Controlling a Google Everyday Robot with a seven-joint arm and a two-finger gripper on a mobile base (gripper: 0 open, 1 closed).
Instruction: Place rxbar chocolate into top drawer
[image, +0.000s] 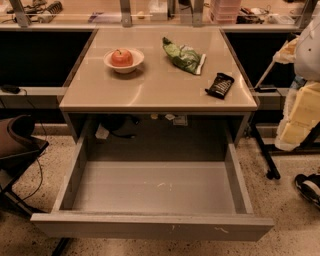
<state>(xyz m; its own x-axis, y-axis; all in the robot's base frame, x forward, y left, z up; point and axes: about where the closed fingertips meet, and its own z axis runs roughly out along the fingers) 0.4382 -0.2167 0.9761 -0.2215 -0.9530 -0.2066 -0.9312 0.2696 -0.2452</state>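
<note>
**A:** Where is the bar?

**B:** The small flat black-wrapped rxbar chocolate (220, 85) lies on the tan laminate desk (150, 92), at about four o'clock on its top. It is close to the right edge and lies at a slant. It is not yet in the wide, shallow grey metal top drawer (150, 226). That drawer is pulled fully out at the desk's six o'clock and looks bare inside.

**A:** What is around it?

**B:** At the bar's eleven o'clock, well apart, lies a crumpled green-and-white chip bag (184, 56). Further off at ten o'clock is a white bowl (123, 65) holding a red apple (121, 57). Nothing touches the bar.

**A:** And the gripper?

**B:** The right gripper is partly in the frame. It is the white shape (309, 47) at three o'clock, cut off by the edge. The gripper is fully open, well above the desk top.

**A:** How would you do the pick?

**B:** I judge it best to come straight down and turn the wrist to match the bar's slant. Close the jaws across its narrow width, low enough to catch the thin wrapper. Pushing it toward the near edge could send it off the desk. Then lift, carry it toward seven o'clock, and release low over the middle of the drawer.
</note>
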